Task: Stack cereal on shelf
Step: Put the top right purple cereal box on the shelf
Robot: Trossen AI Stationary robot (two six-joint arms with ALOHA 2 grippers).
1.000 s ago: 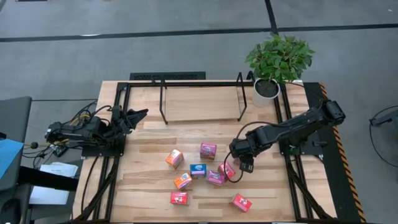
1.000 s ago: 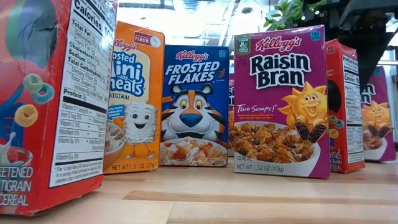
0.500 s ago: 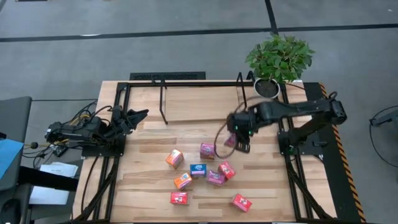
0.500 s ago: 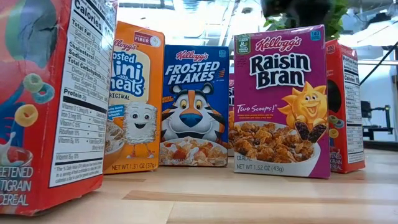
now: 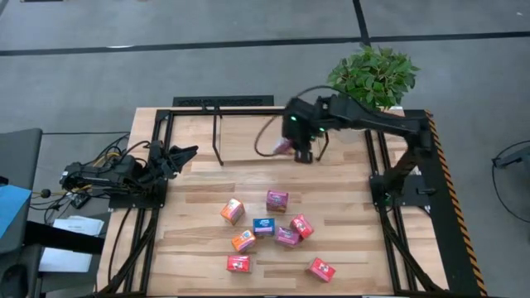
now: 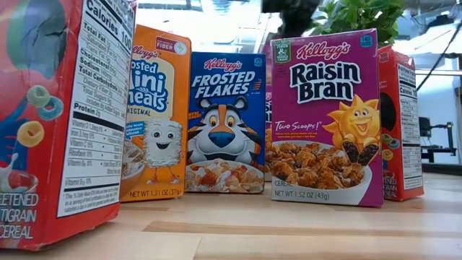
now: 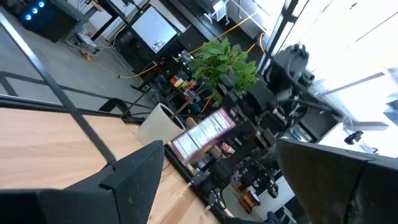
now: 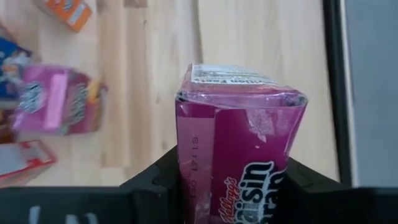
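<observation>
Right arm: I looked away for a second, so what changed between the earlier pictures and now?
The right gripper rose from the cluster of boxes and swung toward the shelf, carrying a pink cereal box clamped in its fingers. The left gripper stayed open at the table's left edge. The eight boxes on the table did not move.

we see a robot lab or test workshop, not a home. the wooden table stands in a black metal frame on a grey floor with dark lines. cables lie by one arm's base. beyond a potted plant we see monitors, equipment racks and more cables.
</observation>
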